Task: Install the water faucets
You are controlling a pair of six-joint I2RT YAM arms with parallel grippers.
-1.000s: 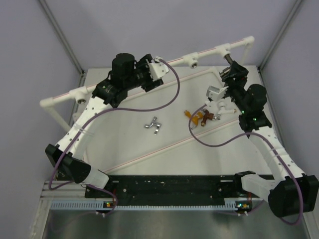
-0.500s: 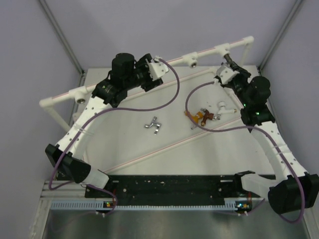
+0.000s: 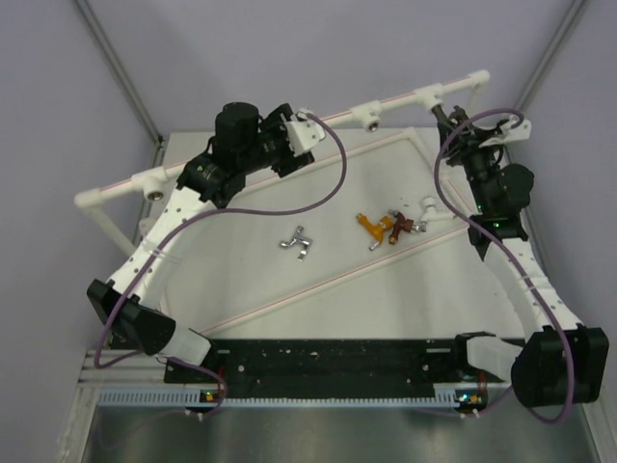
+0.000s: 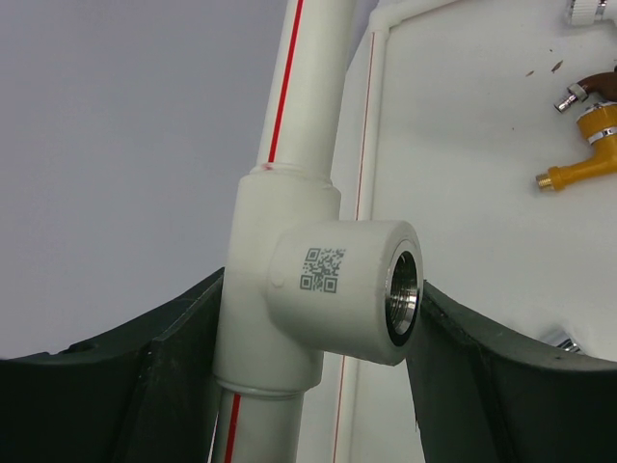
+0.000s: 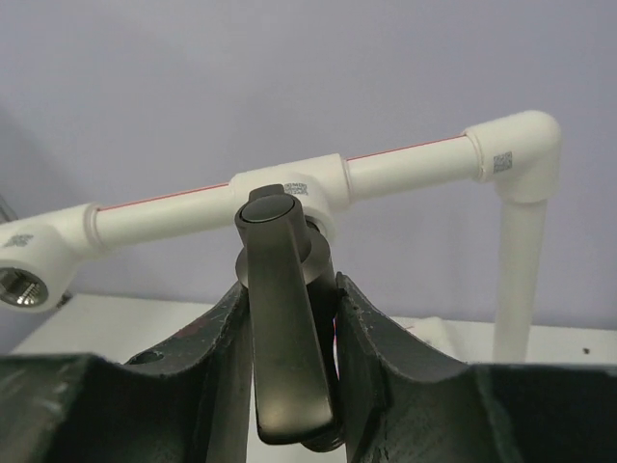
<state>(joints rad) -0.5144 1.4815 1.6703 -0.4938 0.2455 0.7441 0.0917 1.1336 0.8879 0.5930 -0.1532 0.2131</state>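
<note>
Faucets lie loose mid-table: silver faucet left of centre, then orange faucet, brown faucet and white faucet toward the right edge. At the far edge, the left gripper appears to clasp an empty socket. At the far right corner, the right gripper has just clenched on the grey faucet at the pipe. Screwing it in looks next.

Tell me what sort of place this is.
Probably a lab test cell, not a real bathroom: plain walls box in a white table, a mock-up pipe rail with threaded sockets stands along its far edge, and loose faucets lie on it.
</note>
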